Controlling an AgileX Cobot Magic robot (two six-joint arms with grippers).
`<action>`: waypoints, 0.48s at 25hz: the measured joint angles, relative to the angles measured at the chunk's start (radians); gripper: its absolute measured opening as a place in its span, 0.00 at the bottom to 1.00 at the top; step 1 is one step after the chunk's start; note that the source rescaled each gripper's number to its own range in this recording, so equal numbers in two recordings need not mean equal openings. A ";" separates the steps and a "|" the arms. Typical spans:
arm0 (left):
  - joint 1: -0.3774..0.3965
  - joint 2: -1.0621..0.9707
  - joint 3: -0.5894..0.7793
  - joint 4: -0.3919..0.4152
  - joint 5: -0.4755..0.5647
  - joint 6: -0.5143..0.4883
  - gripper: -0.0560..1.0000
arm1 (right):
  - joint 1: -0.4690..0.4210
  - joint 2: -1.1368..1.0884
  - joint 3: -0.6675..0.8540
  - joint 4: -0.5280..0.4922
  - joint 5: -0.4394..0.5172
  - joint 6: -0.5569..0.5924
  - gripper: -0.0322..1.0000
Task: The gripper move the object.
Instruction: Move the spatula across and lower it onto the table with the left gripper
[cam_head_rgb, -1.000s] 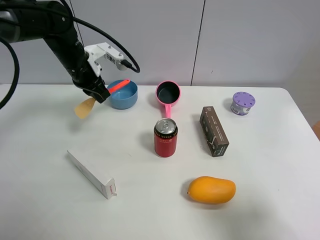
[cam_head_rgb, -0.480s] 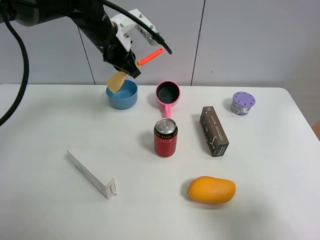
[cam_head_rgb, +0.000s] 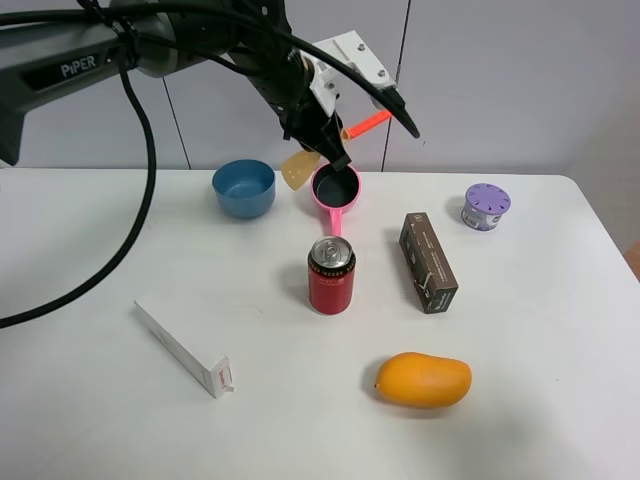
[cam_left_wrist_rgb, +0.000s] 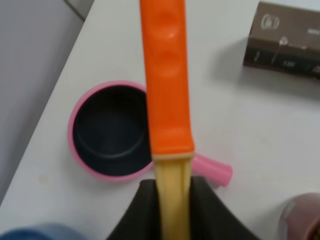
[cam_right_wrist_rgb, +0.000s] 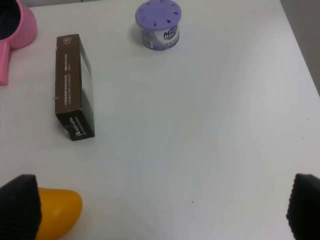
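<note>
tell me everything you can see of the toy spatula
The spatula looks like plastic: a pale yellow blade and an orange handle with shallow dimples. It is held in the air, tilted, handle up and blade down, clamped at its yellow neck by the left gripper. The blade hangs close by the rim of the pink saucepan; only the gripper touches it.

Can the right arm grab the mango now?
Probably yes. The right gripper is open and empty, and the mango lies free on the table; the brown box sits apart from it.
</note>
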 joint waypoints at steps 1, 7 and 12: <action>-0.007 0.010 -0.011 0.000 -0.005 0.000 0.05 | 0.000 0.000 0.000 0.000 0.000 0.000 1.00; -0.059 0.056 -0.026 0.000 -0.122 0.003 0.05 | 0.000 0.000 0.000 0.000 0.000 0.000 1.00; -0.103 0.103 -0.026 -0.020 -0.181 0.003 0.05 | 0.000 0.000 0.000 0.000 0.000 0.000 1.00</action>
